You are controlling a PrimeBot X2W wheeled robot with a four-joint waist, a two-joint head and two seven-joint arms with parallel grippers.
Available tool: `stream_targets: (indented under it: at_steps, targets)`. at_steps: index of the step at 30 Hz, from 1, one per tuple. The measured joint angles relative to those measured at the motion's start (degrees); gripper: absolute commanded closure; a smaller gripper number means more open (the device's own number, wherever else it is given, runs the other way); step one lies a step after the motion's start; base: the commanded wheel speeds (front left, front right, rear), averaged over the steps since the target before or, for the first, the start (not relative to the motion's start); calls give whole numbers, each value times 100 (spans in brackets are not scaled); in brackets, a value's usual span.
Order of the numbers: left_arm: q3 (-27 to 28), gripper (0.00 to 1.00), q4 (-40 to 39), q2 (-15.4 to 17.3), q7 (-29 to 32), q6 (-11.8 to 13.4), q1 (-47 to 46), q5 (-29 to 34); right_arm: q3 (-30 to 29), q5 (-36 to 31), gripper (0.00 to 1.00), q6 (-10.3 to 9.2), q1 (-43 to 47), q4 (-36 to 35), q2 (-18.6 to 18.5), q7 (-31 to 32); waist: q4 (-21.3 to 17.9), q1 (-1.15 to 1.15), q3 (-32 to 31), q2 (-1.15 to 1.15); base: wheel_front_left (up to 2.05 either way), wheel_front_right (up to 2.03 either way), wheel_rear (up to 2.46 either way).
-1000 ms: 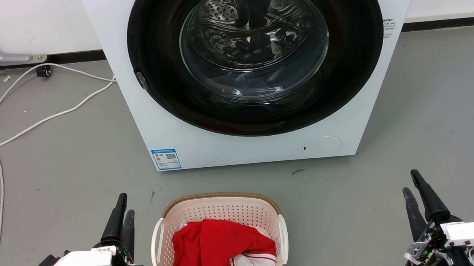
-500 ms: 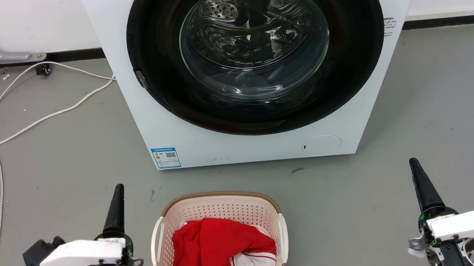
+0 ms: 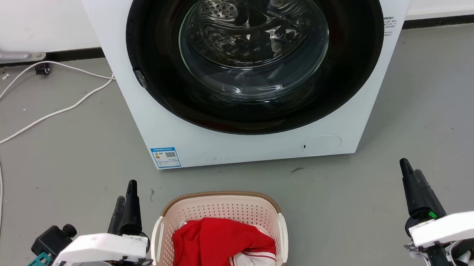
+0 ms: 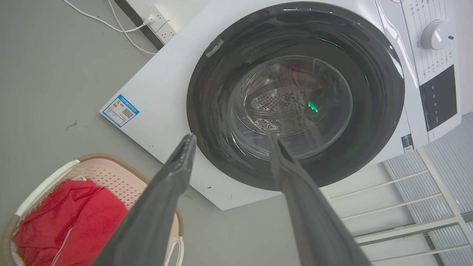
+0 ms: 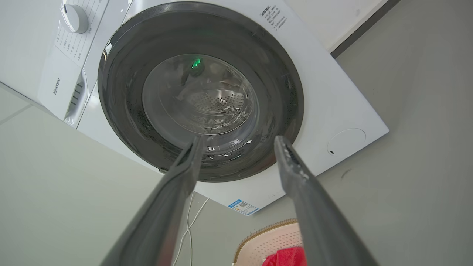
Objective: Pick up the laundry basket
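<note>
In front of the white Hisense washing machine (image 5: 332, 107), whose smooth panel bears a blue QR-code label (image 3: 165, 158), sits the perforated cream laundry basket (image 3: 220, 196) with a brown woven-look rim, holding red cloth (image 3: 214, 243), flanked by the left gripper (image 3: 125, 191) and right gripper (image 3: 409, 167), both spread and empty.
</note>
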Motion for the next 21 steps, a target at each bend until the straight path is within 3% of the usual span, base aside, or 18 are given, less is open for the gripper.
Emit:
stream_targets:
  at_steps: [21]
  targets:
    - [-168,0,-260,5,-400,103,133,1585,92,-1813,0,0,165,-224,0,-401,9,0,10,0,0,0,0]
